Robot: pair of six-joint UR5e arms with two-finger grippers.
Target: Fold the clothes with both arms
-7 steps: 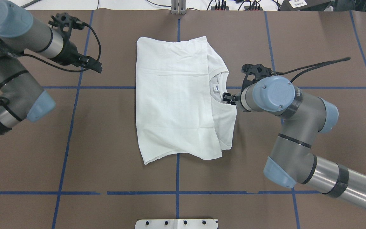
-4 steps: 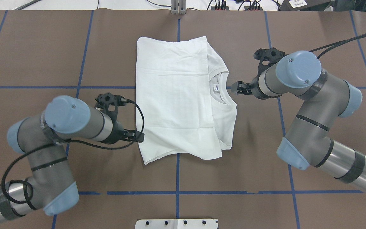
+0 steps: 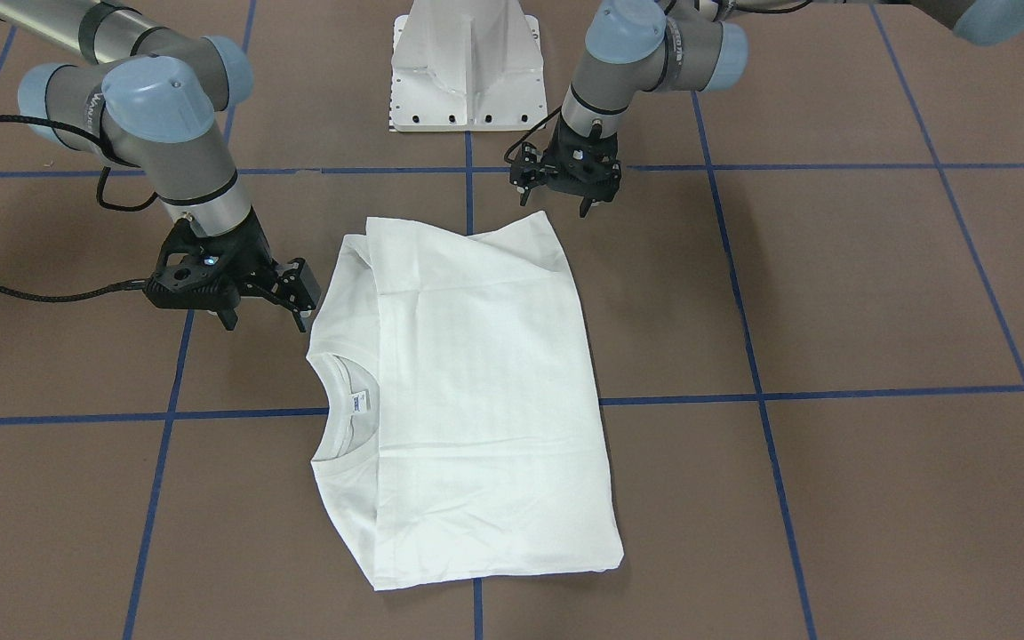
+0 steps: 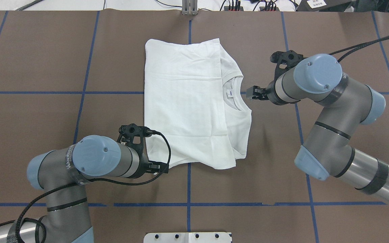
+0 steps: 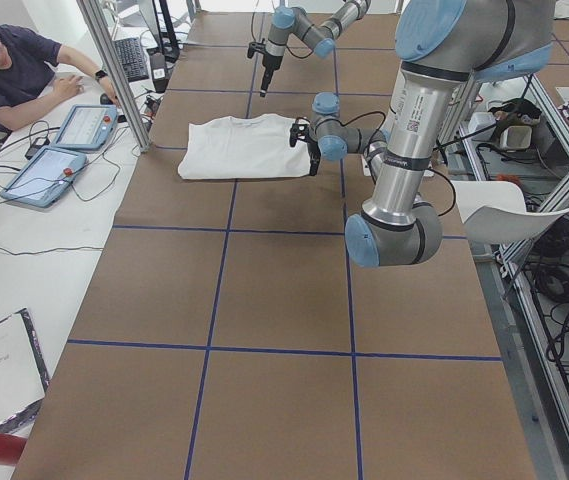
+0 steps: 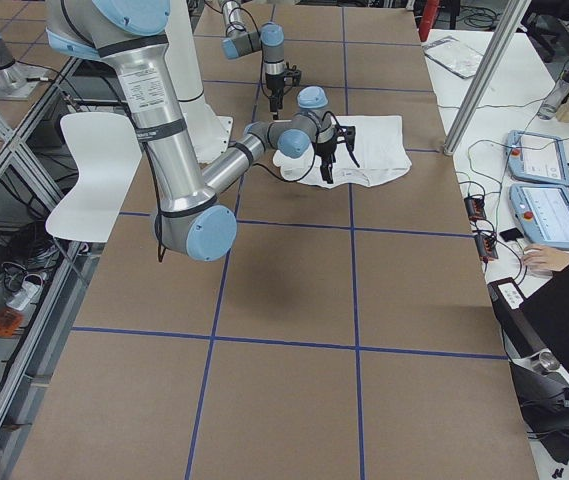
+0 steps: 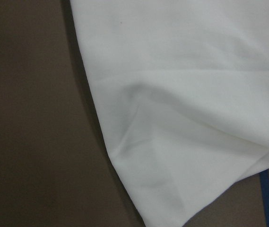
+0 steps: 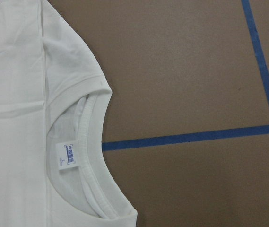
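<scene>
The white T-shirt (image 4: 187, 104) lies folded flat in the middle of the brown table, its collar (image 4: 236, 98) and small label (image 4: 229, 94) towards the right. Small blue printed text shows on the label. My left gripper (image 4: 162, 167) hovers open at the shirt's near left corner (image 7: 181, 118), holding nothing. On the view's right in the front view, the left gripper (image 3: 556, 203) has its fingers spread just off the cloth edge. My right gripper (image 4: 250, 93) is open beside the collar (image 8: 94, 179), a little off the cloth. The front view shows this right gripper (image 3: 268, 316) empty.
The white pedestal base (image 3: 468, 62) stands at the robot's edge of the table. Blue tape lines (image 4: 188, 189) cross the brown surface. A seated person (image 5: 9, 70) with tablets (image 5: 64, 150) is at a side table beyond the far edge.
My left arm swung from the far left of the table to the shirt's near left corner. My right gripper drew back off the collar to just beside it, then held still.
</scene>
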